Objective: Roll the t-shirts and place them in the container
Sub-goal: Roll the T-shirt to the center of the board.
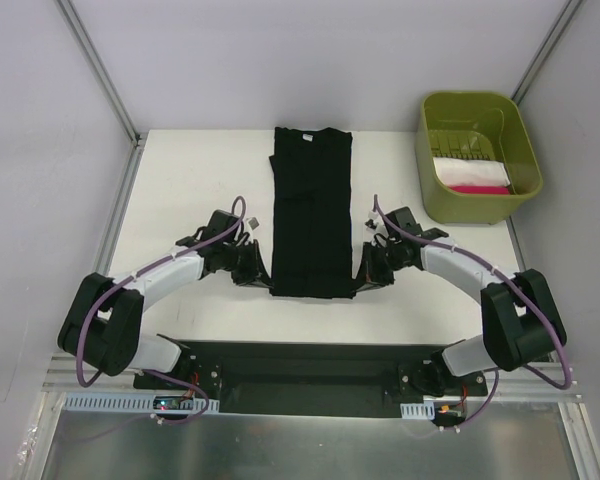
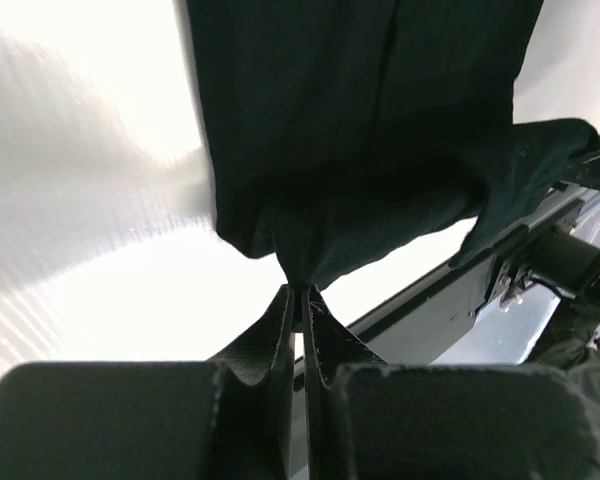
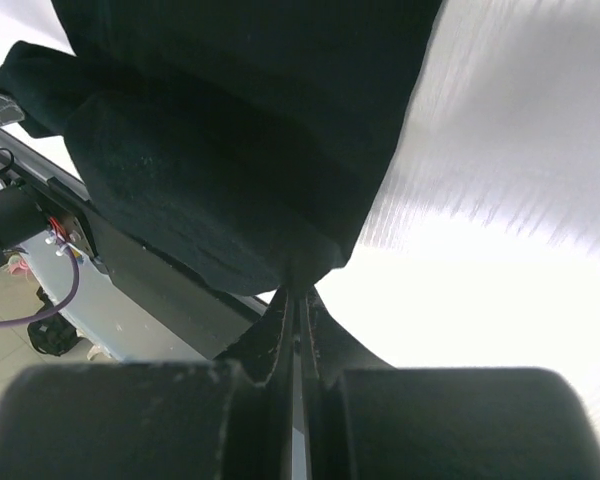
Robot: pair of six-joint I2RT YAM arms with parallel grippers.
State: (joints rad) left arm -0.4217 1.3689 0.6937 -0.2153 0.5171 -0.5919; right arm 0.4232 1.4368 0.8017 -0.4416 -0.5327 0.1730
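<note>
Now, with my left pincer and right pincer clamped on the 2 near corners of the folded black cloth t-shirt, I should curl its hem forward evenly and tightly.

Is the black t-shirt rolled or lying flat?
Flat, unrolled: the black t-shirt lies as a narrow folded strip on the table; jaws of left gripper and right gripper shut on its near corners.

No text, number, brand or sign can be read in any view. The t-shirt shows only plain black cloth, and the small boards by the arm bases are too tiny to make out.
</note>
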